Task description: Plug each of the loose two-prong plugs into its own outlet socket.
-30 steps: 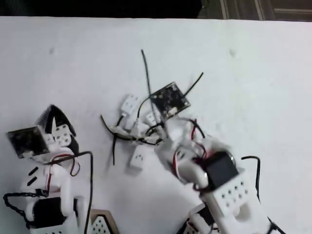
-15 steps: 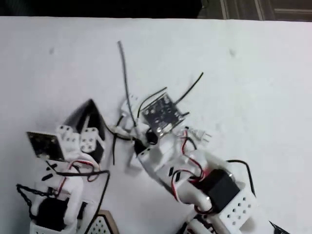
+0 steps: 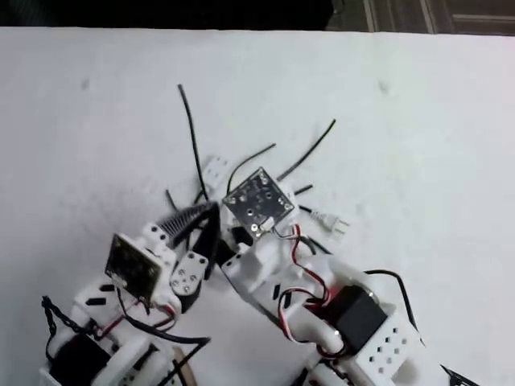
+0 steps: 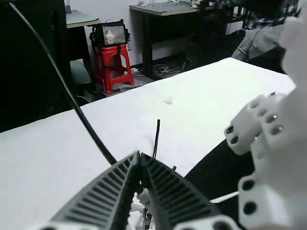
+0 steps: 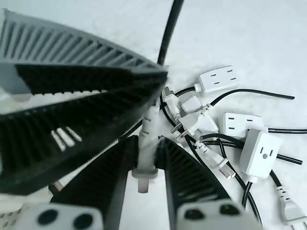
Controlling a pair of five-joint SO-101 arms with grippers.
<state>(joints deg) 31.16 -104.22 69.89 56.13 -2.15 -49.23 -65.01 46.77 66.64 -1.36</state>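
Right gripper (image 5: pixel 145 143) clamped white two-prong plug (image 5: pixel 152 115), long axis along its fingers (image 5: pixel 117 191); left gripper (image 4: pixel 140 160) closed, empty, touching cord (image 4: pixel 72 103).

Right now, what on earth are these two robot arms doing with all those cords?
Only one of them is holding a plug. The left hand is shut, empty, by a black cord that sticks up over the table, and the right hand grips the white plug at that cord's end. Beside them, other plugs and white sockets lie tangled. The held plug is in no socket yet.
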